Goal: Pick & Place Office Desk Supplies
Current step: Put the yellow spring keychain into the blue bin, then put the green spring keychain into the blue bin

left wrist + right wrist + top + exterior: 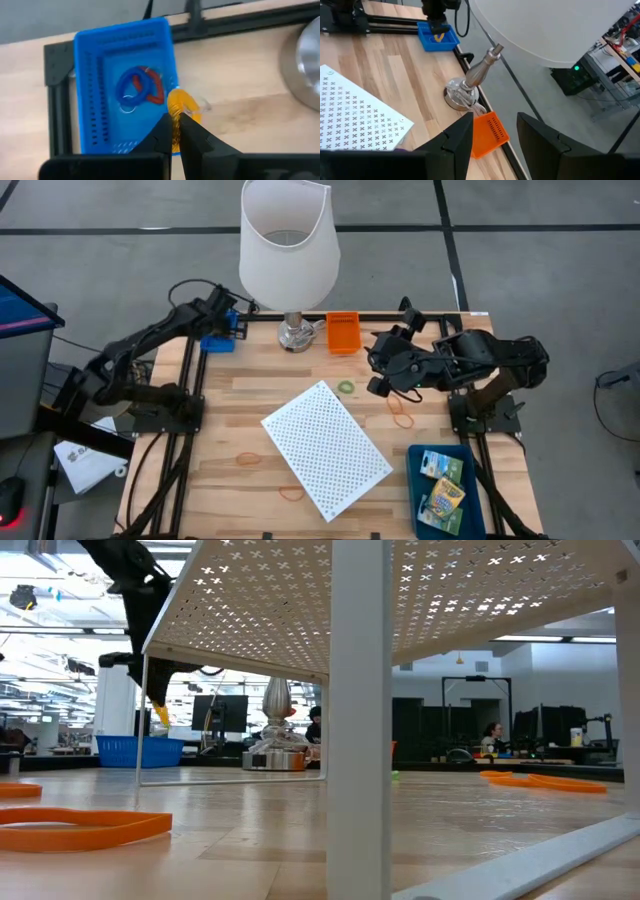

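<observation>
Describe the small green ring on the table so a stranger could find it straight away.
Start at the big white lampshade at the table's far edge, then find the white perforated panel lying mid-table. The small green ring lies off that panel's far corner, the only green loop; the nearby bands are orange.

Two dark, near-black jointed arms are seen, built from rounded, bulky segments. Each is mounted on a black base plate with a frame of black rails. Black cables are looped along the left arm (150,345) and bundled down past its base toward 6 o'clock. The right arm (470,360) is given a brownish segment near its base. Each gripper is formed of two flat, matte black, wedge-shaped fingers (457,137).
</observation>
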